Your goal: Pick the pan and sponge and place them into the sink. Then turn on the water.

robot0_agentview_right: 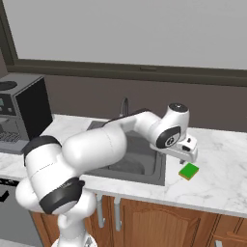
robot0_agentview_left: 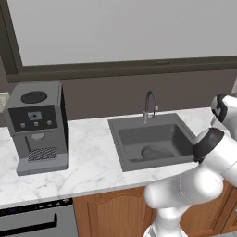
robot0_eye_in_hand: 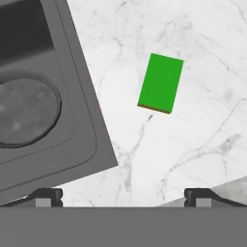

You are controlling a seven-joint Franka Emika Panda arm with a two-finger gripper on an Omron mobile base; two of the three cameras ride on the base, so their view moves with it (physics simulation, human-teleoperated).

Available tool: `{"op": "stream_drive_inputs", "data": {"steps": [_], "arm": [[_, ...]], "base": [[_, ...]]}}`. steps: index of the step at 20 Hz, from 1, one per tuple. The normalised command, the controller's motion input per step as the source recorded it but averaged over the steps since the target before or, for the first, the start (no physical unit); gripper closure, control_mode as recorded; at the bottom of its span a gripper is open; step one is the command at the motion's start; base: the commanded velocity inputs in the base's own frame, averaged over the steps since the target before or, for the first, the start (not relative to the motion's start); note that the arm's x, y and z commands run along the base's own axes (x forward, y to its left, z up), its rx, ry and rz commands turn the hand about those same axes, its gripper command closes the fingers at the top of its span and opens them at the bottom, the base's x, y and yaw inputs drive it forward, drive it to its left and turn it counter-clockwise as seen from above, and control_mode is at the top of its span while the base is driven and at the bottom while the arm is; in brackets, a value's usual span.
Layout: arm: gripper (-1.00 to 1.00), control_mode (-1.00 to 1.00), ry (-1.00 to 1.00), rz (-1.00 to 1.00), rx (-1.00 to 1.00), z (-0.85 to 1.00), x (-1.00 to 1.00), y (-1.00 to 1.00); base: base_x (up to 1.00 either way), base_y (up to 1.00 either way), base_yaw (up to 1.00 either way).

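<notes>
Pan [robot0_eye_in_hand: 26, 112] already sits inside the sink [robot0_agentview_left: 121, 146], flat on the basin floor; in the left base view it shows as a dim round shape low in the basin. So the first half of the pick-and-place looks done, and the step in hand is the sponge.

Sponge [robot0_agentview_right: 188, 171] lies flat on the marble bench [robot0_agentview_left: 88, 162], just beside the sink's right rim, apart from it, green face up with a thin yellow-brown edge showing in the hand view. Nothing touches it.

Gripper [robot0_agentview_right: 189, 155] hangs above the bench between the sink's right rim and the sponge, pointing down. Fingers [robot0_eye_in_hand: 46, 197] are spread fully wide and hold nothing. In the hand view the sponge sits up and off to one side of the line between the tips, so the hand isn't centred over it yet.

Next move, judged: shift the hand away from the sink until the sponge lies between the tips, roll the wrist so the fingers close across the sponge's short side, drop to the bench, close, lift, carry over the rim and let go in the basin beside the pan.

Faucet [robot0_agentview_left: 149, 105] stands at the back edge of the sink; no stream visible, so water is not yet on. That comes last.

Coffee machine [robot0_agentview_left: 38, 126] stands well to the left of the sink, out of the way.
</notes>
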Motion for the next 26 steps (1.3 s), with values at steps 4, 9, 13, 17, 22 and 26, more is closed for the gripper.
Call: {"op": "stream_drive_inputs", "data": {"steps": [4, 9, 13, 17, 22, 26], "arm": [[-1.0, -1.0, -0.02, 0.0, 0.0, -0.08, 0.06, -0.11], [-1.0, -1.0, 0.0, 0.0, -0.01, -0.05, 0.07, -0.07], [-1.0, -1.0, 0.0, 0.0, -0.01, -0.04, 0.06, -0.09], [-1.0, -1.0, 0.0, 0.0, -0.01, -0.02, 0.08, -0.07], [-1.0, -1.0, -0.01, 0.0, -0.01, -0.01, 0.08, -0.08], [-1.0, -1.0, 0.0, 0.0, 0.0, -0.03, 0.12, -0.07]], "base": [[0.0, 0.0, 0.0], [0.0, 0.0, 0.0], [0.0, 0.0, 0.0], [0.0, 0.0, 0.0], [0.0, 0.0, 0.0], [0.0, 0.0, 0.0]]}}
